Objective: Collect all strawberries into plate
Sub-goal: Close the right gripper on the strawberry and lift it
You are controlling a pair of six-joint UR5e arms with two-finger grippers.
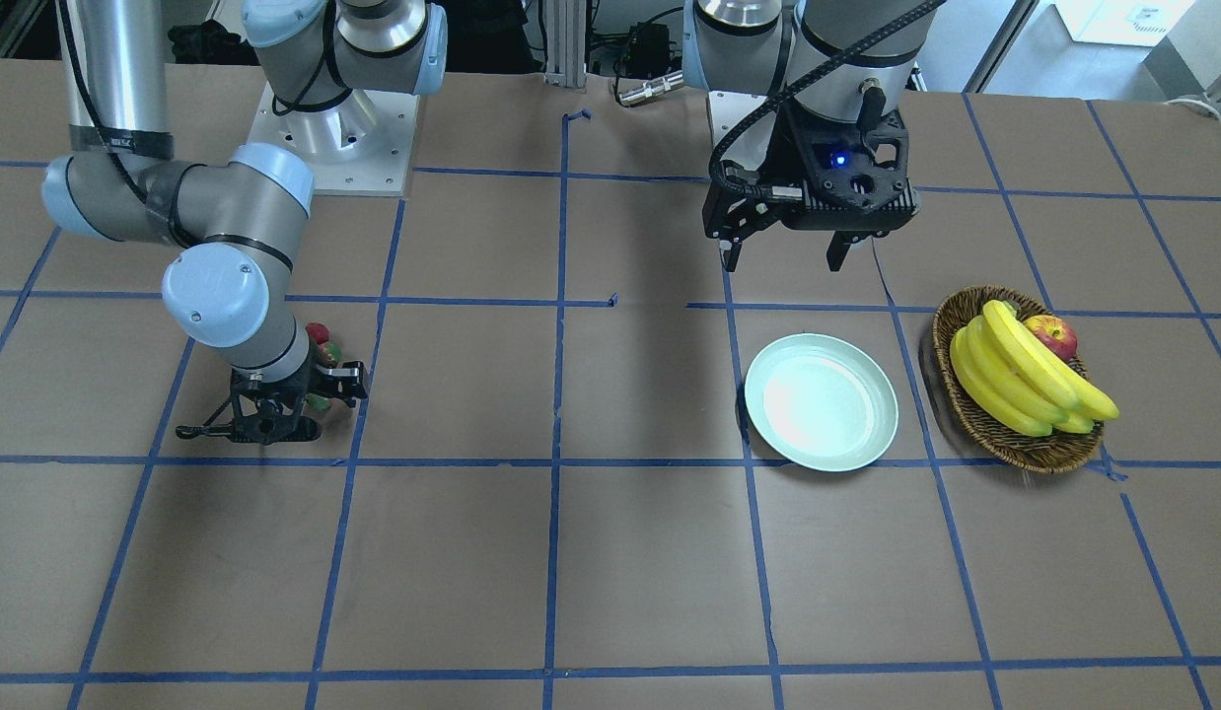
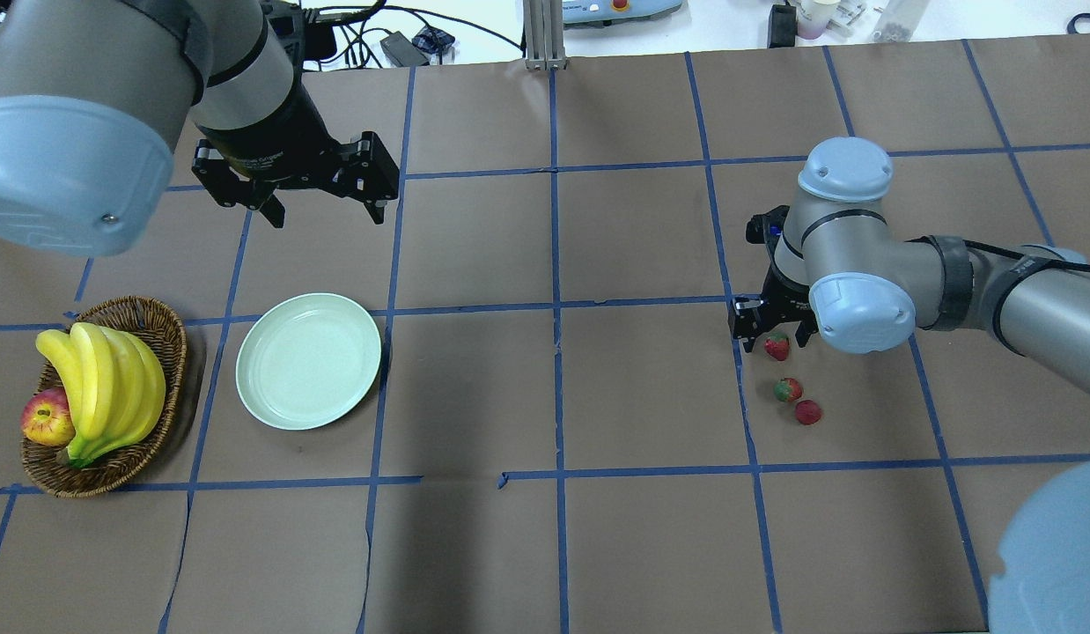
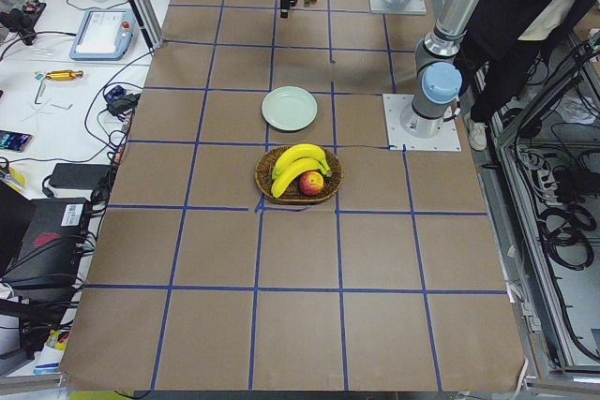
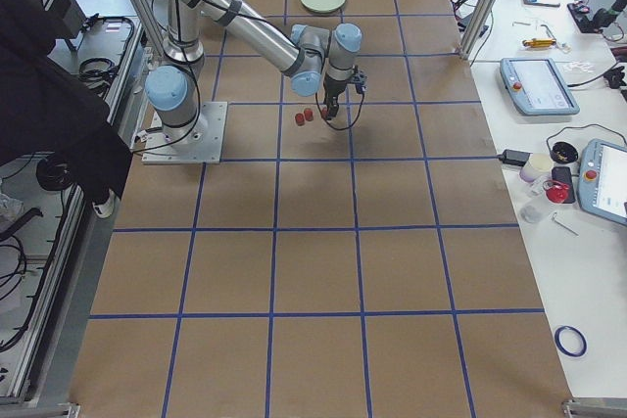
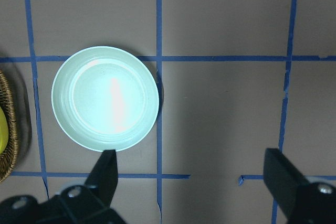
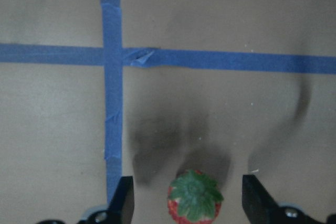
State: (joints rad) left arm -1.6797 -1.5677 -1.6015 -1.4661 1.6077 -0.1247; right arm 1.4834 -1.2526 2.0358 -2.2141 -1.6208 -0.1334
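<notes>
1. Nearest to the right wrist camera stands one strawberry (image 6: pixel 195 198), with its green cap turned up, on the brown surface (image 2: pixel 554 396) directly below the right gripper (image 2: pixel 776 333).
2. This gripper is low over the surface. Its jaws are spread wide, with one finger on each side of the berry. Both fingers are apart from the berry and they hold nothing.
3. A second strawberry (image 2: pixel 787 389) and a third strawberry (image 2: pixel 807 412) lie just beside each other, near the first one, on its side toward the robot's edge of the surface.
4. All three berries are in the right half of the surface, well apart from the plate (image 2: pixel 308 361).
5. The plate lies flat in the left half of the surface, and its pale glossy inside is bare.
6. Between the plate and the left end edge sits a wicker basket (image 2: pixel 171 352), near the plate but not touching it. It carries a bunch of bananas (image 2: pixel 105 379) and an apple (image 2: pixel 47 418).
7. The left gripper (image 2: pixel 327 214) hangs well above the surface close to the plate. Its jaws are wide open, with nothing between them.
8. Blue tape lines (image 6: pixel 110 77) divide the surface into squares, and one crossing of the lines lies just ahead of the first berry.
</notes>
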